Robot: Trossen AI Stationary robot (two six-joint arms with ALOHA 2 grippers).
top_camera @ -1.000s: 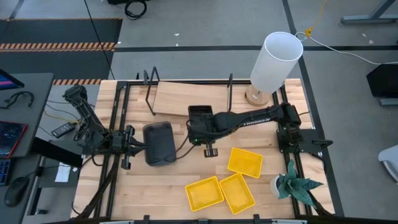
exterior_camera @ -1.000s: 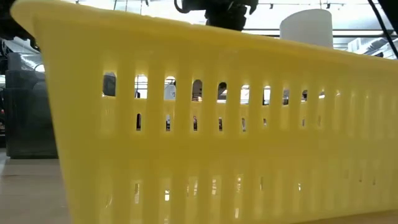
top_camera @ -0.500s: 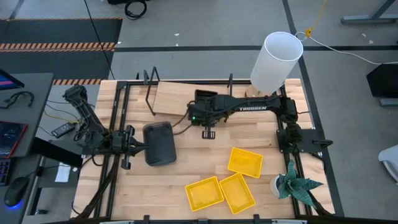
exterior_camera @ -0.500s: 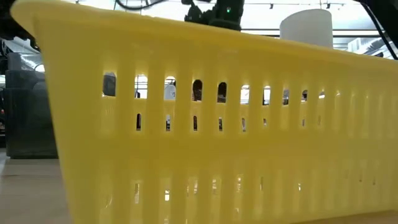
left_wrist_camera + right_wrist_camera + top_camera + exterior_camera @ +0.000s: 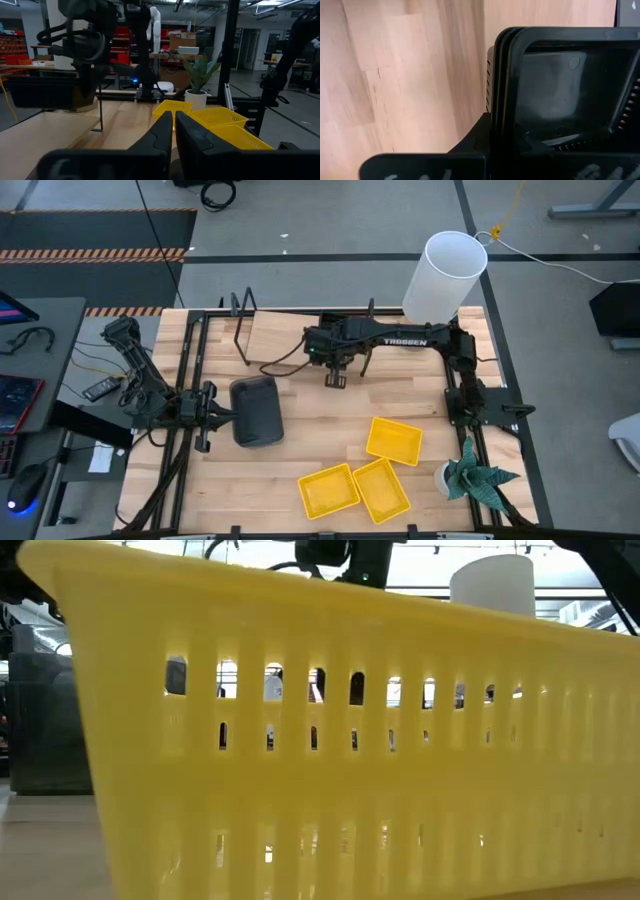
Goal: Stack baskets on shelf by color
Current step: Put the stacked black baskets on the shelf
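Black slatted baskets (image 5: 560,95), nested, sit clamped in our right gripper (image 5: 328,350) above the light-wood shelf (image 5: 290,338). Our left gripper (image 5: 215,416), fingers closed together, waits beside the grey basket (image 5: 256,410); yellow baskets (image 5: 358,480) lie near the front edge.

Three bright yellow baskets (image 5: 393,439), walls slotted in vertical rows; smoky grey basket (image 5: 256,411), plain; black basket (image 5: 560,90), ribbed rim. Worktop (image 5: 280,480) pale slatted wood, shelf (image 5: 285,335) light wood with black wire frames. White cylinder (image 5: 443,277), green spiky plant (image 5: 478,478) in white pot, both arms dark.
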